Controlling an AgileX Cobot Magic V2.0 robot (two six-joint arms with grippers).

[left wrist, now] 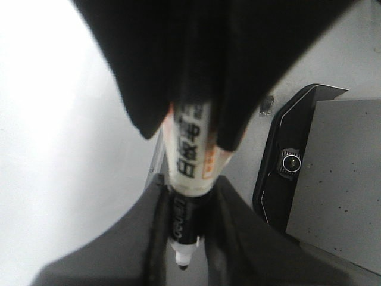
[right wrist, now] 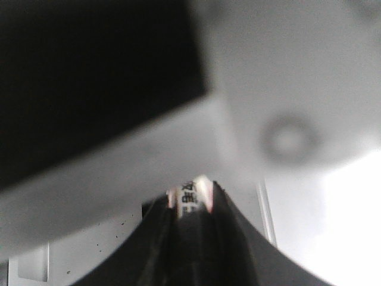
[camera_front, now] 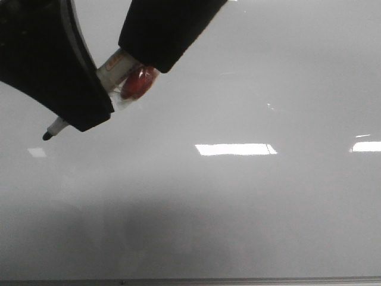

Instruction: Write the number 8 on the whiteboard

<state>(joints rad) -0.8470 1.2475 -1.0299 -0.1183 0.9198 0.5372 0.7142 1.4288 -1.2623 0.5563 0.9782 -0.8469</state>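
The glossy grey-white whiteboard [camera_front: 238,208] fills the front view. The number 8 is out of view; I see no marker line on the board. A white marker [camera_front: 116,68] with a black tip [camera_front: 47,136] slants down to the left at the upper left. My left gripper [camera_front: 83,113] is shut on its front part, with the tip poking out below the fingers [left wrist: 181,259]. My right gripper [camera_front: 152,56] is shut on the marker's rear, next to a red rounded part [camera_front: 140,82]. The right wrist view shows the marker's label [right wrist: 189,199] between the closed fingers.
Bright rectangular light reflections [camera_front: 235,149] lie across the board. A thin dark frame edge [camera_front: 238,280] runs along the bottom. In the left wrist view a black housing with a round lens [left wrist: 292,162] and a grey panel [left wrist: 339,179] sit beyond the board.
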